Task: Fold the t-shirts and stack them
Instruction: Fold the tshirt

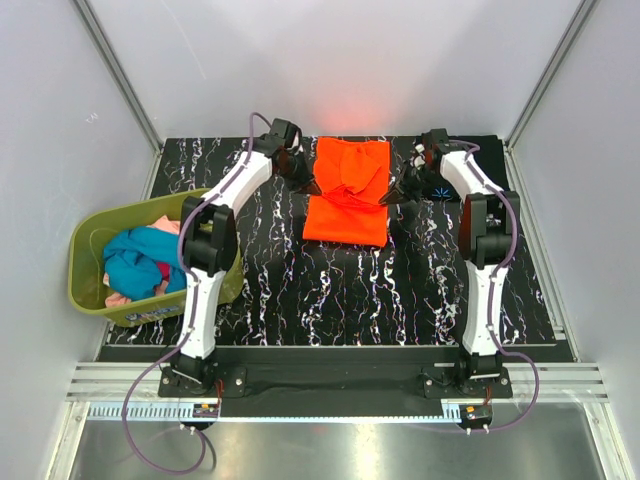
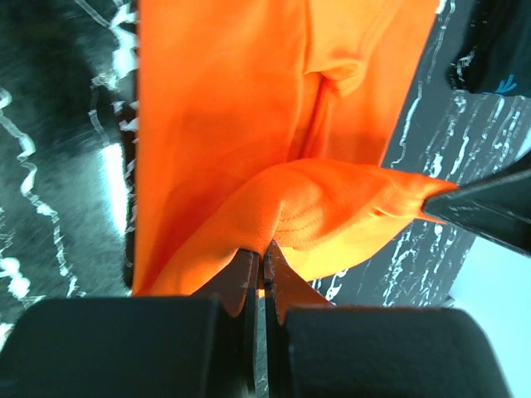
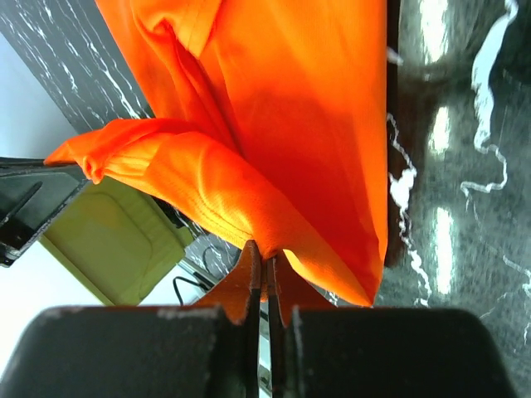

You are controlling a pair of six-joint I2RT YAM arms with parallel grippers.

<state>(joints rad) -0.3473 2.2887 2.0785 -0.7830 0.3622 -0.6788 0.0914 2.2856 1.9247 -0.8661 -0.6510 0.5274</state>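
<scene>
Gripping the orange t-shirt [image 1: 346,215] at nine and three o'clock, both jaws clenched; uneven pulling could skew the fold.

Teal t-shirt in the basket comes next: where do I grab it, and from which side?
Pinch the raised bunch near the middle of the teal t-shirt, coming straight down from above. It lies crumpled with no flat edge showing, and the walls of the green basket would probably block any sideways approach.
</scene>
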